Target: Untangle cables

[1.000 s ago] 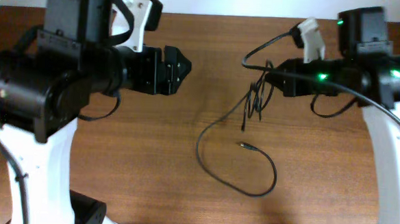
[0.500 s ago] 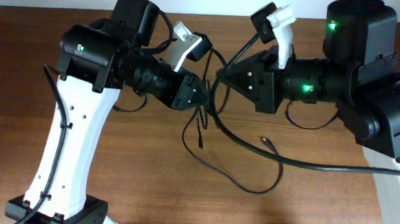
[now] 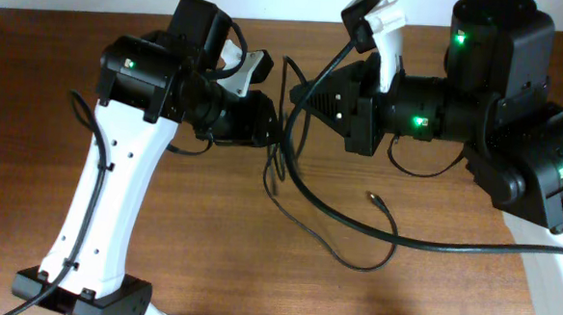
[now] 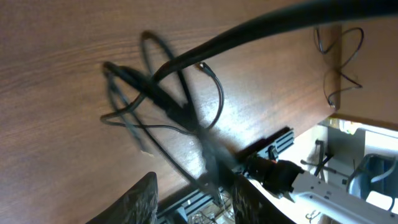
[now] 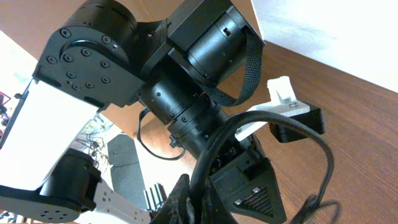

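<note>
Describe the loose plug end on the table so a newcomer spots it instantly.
In the overhead view, look right of centre on the wooden table. A thin cable loops across the wood there. Its free end is the small plug, the only loose tip lying flat, just above the far thicker arm wire.

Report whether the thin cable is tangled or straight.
Tangled: the cable crosses itself in several loops in the left wrist view.

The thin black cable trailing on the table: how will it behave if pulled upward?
Probably very floppy: the cable sags from the raised tangle and lies in loose curves on the table. It is likely light, being so thin and slack. Its small plug end may drag behind and could snag on another loop.
</note>
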Available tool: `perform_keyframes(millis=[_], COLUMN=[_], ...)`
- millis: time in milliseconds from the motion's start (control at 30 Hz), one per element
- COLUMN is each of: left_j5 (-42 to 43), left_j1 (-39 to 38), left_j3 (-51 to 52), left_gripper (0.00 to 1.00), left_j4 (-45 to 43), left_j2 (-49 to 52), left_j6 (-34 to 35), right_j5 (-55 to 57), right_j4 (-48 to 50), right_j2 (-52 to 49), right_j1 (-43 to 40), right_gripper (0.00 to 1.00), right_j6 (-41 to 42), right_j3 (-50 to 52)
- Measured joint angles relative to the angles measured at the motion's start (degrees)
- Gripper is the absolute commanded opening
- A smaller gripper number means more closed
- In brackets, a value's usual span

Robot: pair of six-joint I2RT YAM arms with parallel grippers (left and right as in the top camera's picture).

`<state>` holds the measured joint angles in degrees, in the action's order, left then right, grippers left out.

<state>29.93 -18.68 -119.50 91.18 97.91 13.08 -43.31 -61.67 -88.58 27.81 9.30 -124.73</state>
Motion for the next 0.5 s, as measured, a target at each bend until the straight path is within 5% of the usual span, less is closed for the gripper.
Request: perform_keyframes(millis=[233, 500], left_j5=[-0.4, -9.7], left_j1=[0.0, 0.0], left_j3=[0.4, 0.5], left_gripper=[0.58, 0.62], left_j4=[-2.7, -2.3], left_j2=[0.0, 0.0], left_j6=[2.5, 2.8], right_j5=[1.7, -6.2], right_j4=[1.0, 14.0], right_j2=[0.0, -0.1], right_j1=[0.1, 0.2], right_gripper=[0.04, 0.04], right_j6=[0.9, 10.7], right_j3=[0.0, -0.2])
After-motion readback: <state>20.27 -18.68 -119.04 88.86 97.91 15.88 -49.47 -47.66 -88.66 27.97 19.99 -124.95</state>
